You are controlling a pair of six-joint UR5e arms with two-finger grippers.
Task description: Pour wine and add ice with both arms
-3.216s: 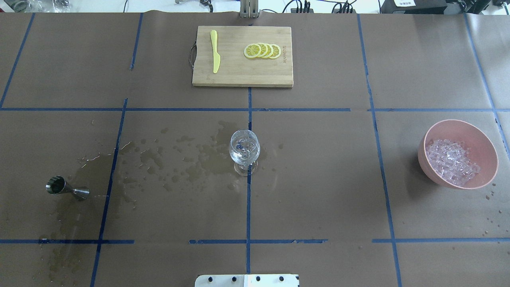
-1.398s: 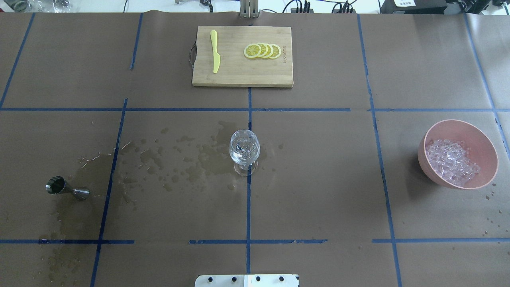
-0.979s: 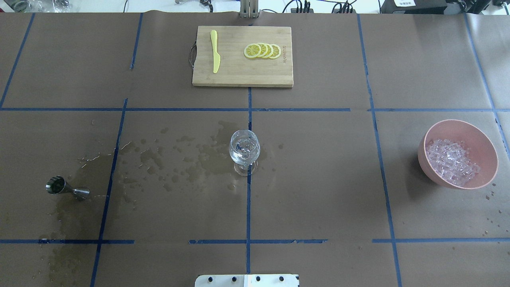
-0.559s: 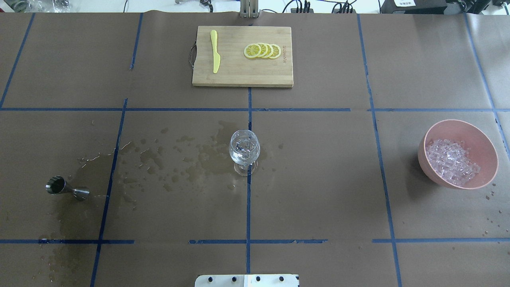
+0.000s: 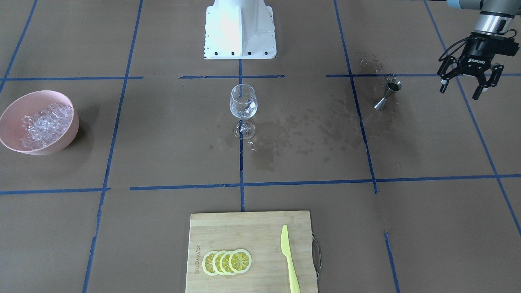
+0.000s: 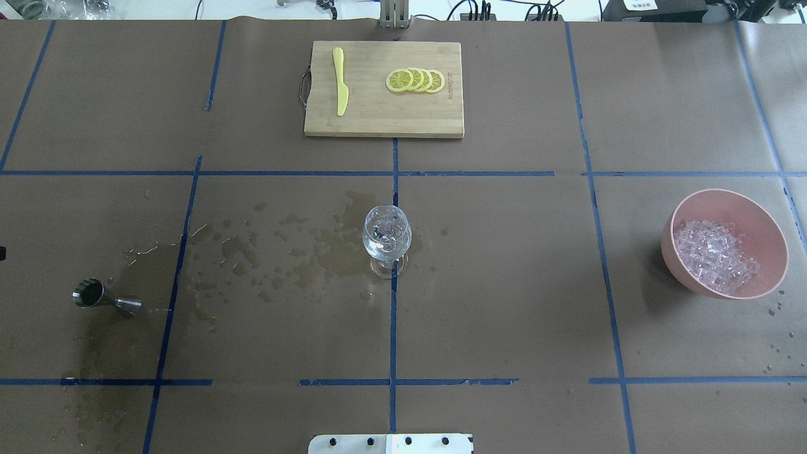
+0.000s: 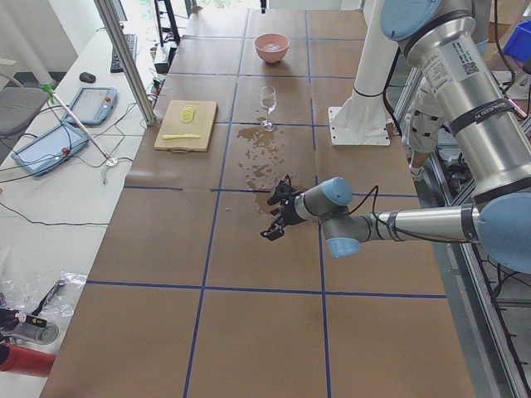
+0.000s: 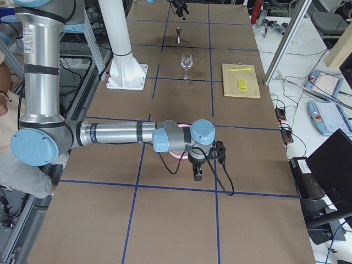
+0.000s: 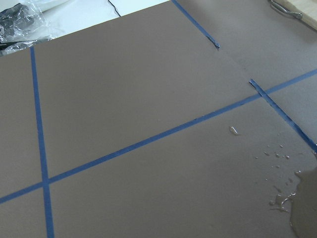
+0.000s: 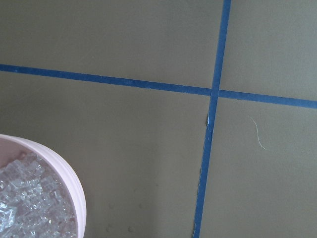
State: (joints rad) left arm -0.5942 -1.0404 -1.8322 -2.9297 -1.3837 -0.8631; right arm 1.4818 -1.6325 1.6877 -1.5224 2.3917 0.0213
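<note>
A wine glass (image 5: 243, 108) stands upright at the table's middle with a little clear wine in it; it also shows in the overhead view (image 6: 386, 236). The ice (image 6: 715, 255) lies heaped in a pink bowl (image 6: 769, 217) at the right. A steel jigger (image 5: 386, 95) stands on wet paper. My left gripper (image 5: 459, 91) is open and empty, hovering just outboard of the jigger. My right gripper (image 8: 197, 171) hangs beside the bowl; it is open. The right wrist view shows the bowl's rim (image 10: 74, 183) and no fingers.
A bamboo cutting board (image 6: 378, 120) at the far side carries a yellow knife (image 6: 340, 82) and lemon slices (image 6: 416, 81). Spilled liquid (image 6: 296, 252) darkens the paper between jigger and glass. The white pedestal (image 5: 240, 28) stands at the near edge.
A black tip of my left gripper has just appeared at the overhead view's left edge. The glass, jigger and bowl have not moved.
</note>
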